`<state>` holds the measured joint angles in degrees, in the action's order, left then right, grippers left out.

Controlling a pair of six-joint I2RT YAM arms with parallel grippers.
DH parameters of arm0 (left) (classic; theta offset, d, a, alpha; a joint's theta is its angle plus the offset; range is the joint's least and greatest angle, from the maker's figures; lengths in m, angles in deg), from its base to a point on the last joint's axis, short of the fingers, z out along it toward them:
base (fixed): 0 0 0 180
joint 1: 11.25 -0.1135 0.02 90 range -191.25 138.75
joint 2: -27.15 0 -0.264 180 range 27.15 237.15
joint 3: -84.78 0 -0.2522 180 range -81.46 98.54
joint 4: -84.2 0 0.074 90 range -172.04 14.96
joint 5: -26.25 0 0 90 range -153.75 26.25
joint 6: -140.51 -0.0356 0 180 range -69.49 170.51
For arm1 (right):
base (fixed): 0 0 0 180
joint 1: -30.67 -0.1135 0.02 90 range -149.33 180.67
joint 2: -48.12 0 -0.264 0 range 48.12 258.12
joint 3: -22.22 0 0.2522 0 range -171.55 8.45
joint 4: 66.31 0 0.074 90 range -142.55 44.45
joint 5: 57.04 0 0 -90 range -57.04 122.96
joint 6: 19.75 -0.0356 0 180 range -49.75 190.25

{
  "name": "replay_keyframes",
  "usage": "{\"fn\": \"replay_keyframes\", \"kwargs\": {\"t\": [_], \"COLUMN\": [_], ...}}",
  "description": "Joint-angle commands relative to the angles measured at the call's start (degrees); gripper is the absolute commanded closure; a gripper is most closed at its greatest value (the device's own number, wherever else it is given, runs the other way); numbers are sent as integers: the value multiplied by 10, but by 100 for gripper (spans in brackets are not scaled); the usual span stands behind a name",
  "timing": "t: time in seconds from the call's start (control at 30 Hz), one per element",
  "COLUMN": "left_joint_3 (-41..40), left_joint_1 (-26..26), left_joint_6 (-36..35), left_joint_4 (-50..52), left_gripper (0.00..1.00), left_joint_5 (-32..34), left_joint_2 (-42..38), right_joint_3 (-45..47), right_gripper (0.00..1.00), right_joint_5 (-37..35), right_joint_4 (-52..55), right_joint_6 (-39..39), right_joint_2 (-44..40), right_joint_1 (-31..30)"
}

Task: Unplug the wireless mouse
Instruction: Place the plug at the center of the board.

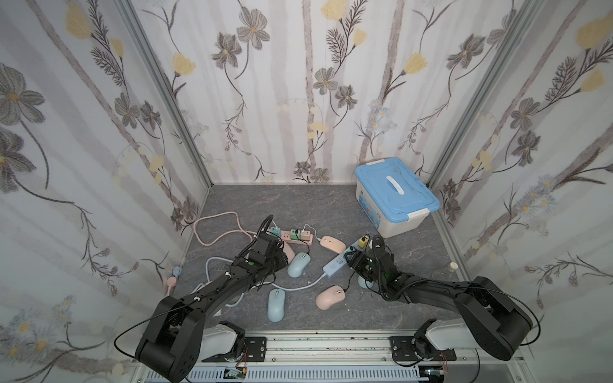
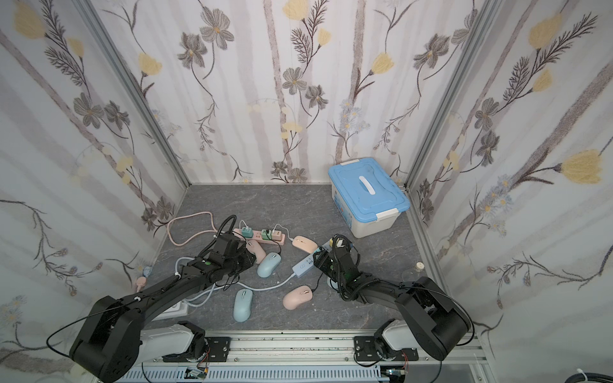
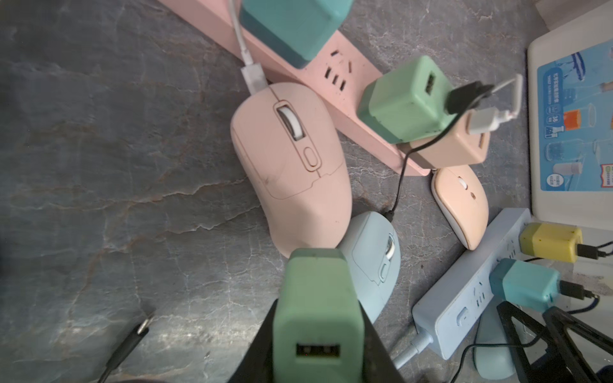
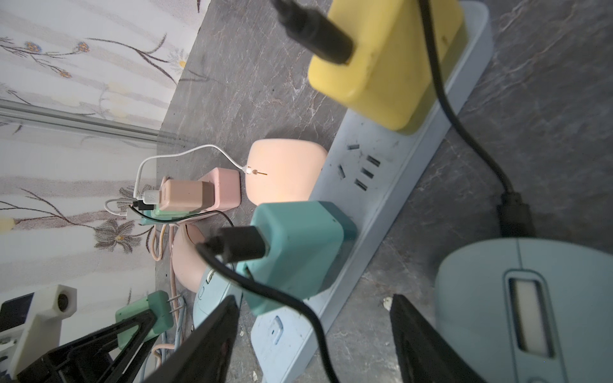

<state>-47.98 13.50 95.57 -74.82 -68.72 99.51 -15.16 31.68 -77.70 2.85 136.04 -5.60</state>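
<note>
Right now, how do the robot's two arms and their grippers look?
The left arm and right arm are black, with rounded joints, on pale grey bases. A black cable loops along each, and a small green dot marks each wrist. The left gripper and right gripper have black triangular, open-framed fingers.

We face a mocked-up robot test booth: floral-papered wall panels (image 1: 282,132), silver aluminium corner posts (image 1: 169,99), a grey stone-patterned tabletop (image 1: 298,205).

On the grey marbled tabletop (image 1: 298,205) lie a pink power strip (image 1: 286,236) and a blue power strip (image 1: 335,264) in the centre, a looped pink cable (image 1: 215,217) to their left, a blue-lidded box (image 1: 394,195) at upper right, and a blue mouse (image 1: 276,304) and a pink mouse (image 1: 330,296) lower down.
</note>
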Motion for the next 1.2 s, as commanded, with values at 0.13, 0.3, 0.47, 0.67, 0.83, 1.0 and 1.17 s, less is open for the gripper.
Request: {"fn": "replay_keyframes", "kwargs": {"t": [0.13, 0.3, 0.47, 0.67, 0.83, 1.0, 1.17], "left_joint_3": [-17, -22, -18, -13, 5, 39, 72], "left_joint_1": [-22, -24, -25, -26, -28, -29, -31], "left_joint_6": [53, 63, 77, 86, 84, 75, 56], "left_joint_4": [-10, -22, -17, 3, 64, 146, 182], "left_gripper": [100, 90, 37, 0, 0, 0, 0], "left_joint_5": [-7, -7, 8, 31, 79, 158, 203], "left_joint_2": [28, 61, 78, 47, -23, -93, -123], "right_joint_3": [0, -1, -7, -8, -13, -15, -15], "right_gripper": [27, 26, 22, 21, 19, 18, 18], "right_joint_5": [-15, -17, -27, -39, -58, -79, -96], "right_joint_4": [5, 9, 31, 50, 81, 110, 137], "right_joint_6": [4, 4, 5, 9, 18, 24, 32], "right_joint_2": [-11, -15, -25, -50, -78, -111, -150], "right_joint_1": [-1, -1, -1, 0, 1, 6, 11]}}
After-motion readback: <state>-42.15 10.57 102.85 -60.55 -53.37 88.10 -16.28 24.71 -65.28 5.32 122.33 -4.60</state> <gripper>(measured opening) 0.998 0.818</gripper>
